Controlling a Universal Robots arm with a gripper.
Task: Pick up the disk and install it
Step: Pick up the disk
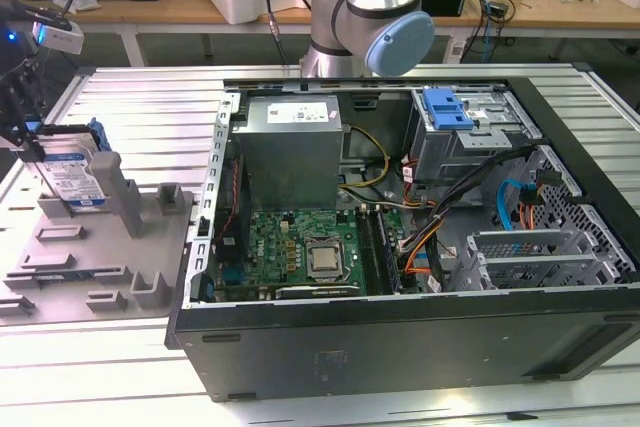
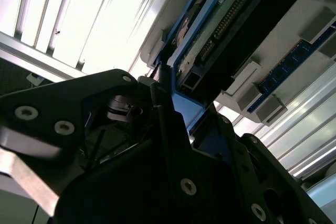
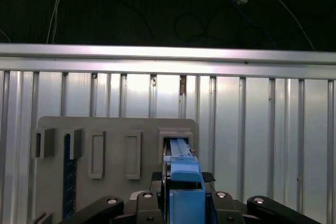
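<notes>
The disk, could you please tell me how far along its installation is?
Done: nothing installed yet; the disk stands upright in the grey fixture, outside the computer case. In hand: the gripper is at the disk's blue carrier edge; it has closed and grips the carrier. Left: the lift and the seating in the drive cage.

A: We see the disk (image 1: 72,179) silver, its label white and blue, its frame bright blue.
B: And we see the tool (image 3: 182,177) black, the bench (image 1: 130,87) ribbed silver, the holder (image 1: 100,247) plain grey, the case (image 1: 400,337) black, its board (image 1: 290,247) green, its latch (image 1: 447,109) blue.
</notes>
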